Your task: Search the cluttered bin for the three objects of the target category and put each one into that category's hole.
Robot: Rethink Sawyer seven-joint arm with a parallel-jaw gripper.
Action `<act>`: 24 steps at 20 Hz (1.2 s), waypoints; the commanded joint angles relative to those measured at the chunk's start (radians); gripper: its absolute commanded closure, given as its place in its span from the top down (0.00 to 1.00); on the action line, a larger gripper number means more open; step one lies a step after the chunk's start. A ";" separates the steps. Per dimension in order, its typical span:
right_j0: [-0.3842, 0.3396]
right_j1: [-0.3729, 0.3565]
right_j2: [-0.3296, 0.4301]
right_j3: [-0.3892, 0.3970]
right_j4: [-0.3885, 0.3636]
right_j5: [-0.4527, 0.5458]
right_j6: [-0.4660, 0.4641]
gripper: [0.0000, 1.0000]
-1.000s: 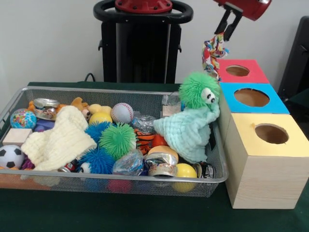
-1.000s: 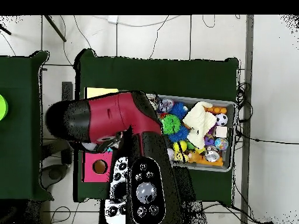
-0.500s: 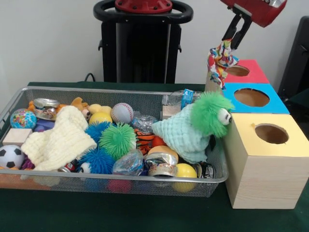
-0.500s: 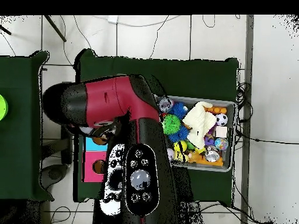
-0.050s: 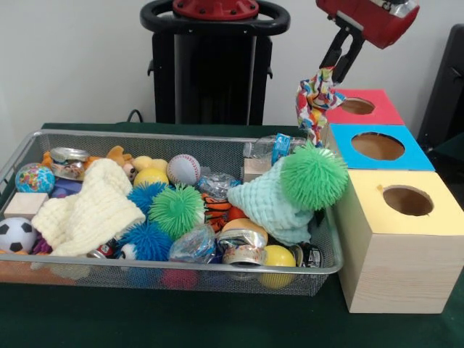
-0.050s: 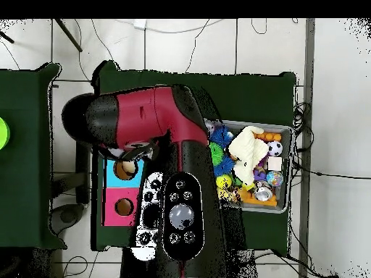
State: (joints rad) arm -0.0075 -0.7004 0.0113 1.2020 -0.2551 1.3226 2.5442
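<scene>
The end effector pinches a multicoloured cloth toy by its top, dangling it just at nine o'clock of the red box. It looks soft, light and floppy. A grip high on the bunched fabric suits it.

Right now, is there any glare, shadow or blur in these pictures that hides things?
Front view: even, soft light, only faint shadows under the mesh bin; the foil-wrapped items glint a little, and the tool holding the colourful cloth looks slightly smeared. Overhead view: the red arm covers the yellow box and part of the bin; small objects there are hard to tell apart.
</scene>
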 commanded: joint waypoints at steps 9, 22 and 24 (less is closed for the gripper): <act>0.021 0.059 -0.054 -0.096 0.043 0.104 0.193 0.00; 0.041 0.056 -0.097 -0.073 0.041 0.070 0.163 0.00; 0.045 0.053 -0.104 -0.061 0.042 0.057 0.158 0.00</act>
State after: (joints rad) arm 0.0412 -0.6703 -0.0854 1.1089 -0.2278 1.3421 2.5442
